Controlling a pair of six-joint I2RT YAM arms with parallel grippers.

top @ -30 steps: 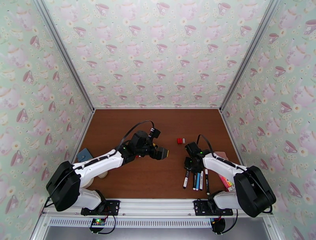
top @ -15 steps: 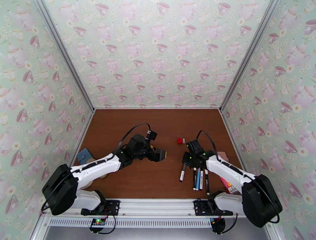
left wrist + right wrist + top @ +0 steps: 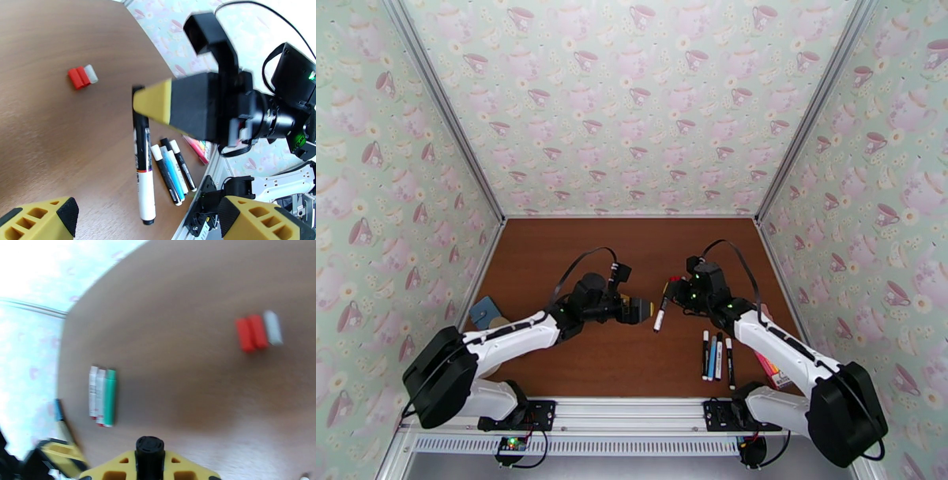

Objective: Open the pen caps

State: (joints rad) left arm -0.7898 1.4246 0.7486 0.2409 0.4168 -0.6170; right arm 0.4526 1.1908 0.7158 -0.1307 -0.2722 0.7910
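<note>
My right gripper (image 3: 669,296) is shut on a black-and-white pen (image 3: 660,316), held off the table at mid-table, its black end (image 3: 150,447) poking up between the yellow fingers (image 3: 118,467). My left gripper (image 3: 646,309) stands open just left of that pen, which hangs between its fingers (image 3: 43,217) in the left wrist view (image 3: 142,165). Three loose pen caps (image 3: 82,75), two red and one white, lie side by side on the brown table (image 3: 258,331). Four more pens (image 3: 717,355) lie in a row near the front edge.
Two white markers and a green one (image 3: 102,396) lie together further left. A highlighter pack (image 3: 768,367) rests at the right front. A blue object (image 3: 483,310) sits by the left wall. Patterned walls enclose the table (image 3: 632,245) on three sides.
My right gripper closed on one pen from the front row, lifted it and carried it up and left toward the left gripper. The left gripper shifted slightly and stayed open.
</note>
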